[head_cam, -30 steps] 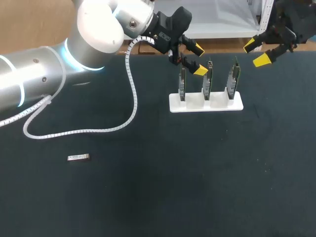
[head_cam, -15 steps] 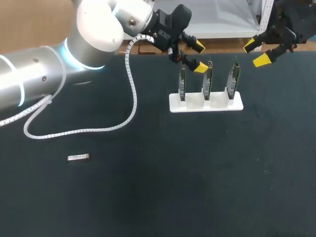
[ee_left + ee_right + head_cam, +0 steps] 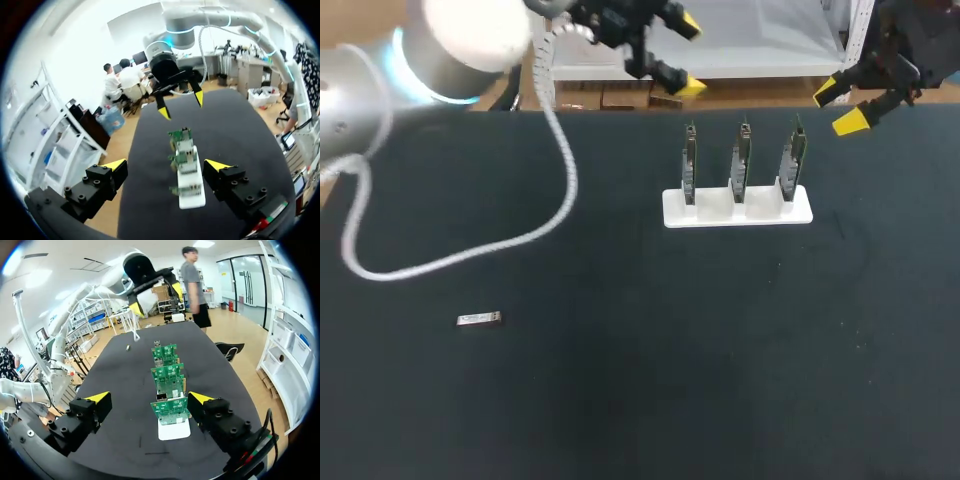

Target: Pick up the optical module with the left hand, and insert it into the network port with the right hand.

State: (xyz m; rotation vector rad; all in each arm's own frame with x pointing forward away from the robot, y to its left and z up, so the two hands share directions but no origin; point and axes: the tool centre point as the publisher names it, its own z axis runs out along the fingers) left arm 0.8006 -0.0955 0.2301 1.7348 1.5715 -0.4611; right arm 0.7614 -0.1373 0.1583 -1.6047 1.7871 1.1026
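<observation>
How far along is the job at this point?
Done: nothing yet. The optical module lies alone on the table, far from both arms. In hand: nothing; the left gripper hangs open and empty near the far edge, the right gripper open near the board stand. Left: pickup, handover and insertion into a port.

A black table (image 3: pixel 620 400), its matte surface flecked with pale specks, carries a white rectangular stand (image 3: pixel 737 215) near its far edge. The stand lies flat, and three green circuit boards (image 3: pixel 741 160) stand upright in it, side by side in a row.
</observation>
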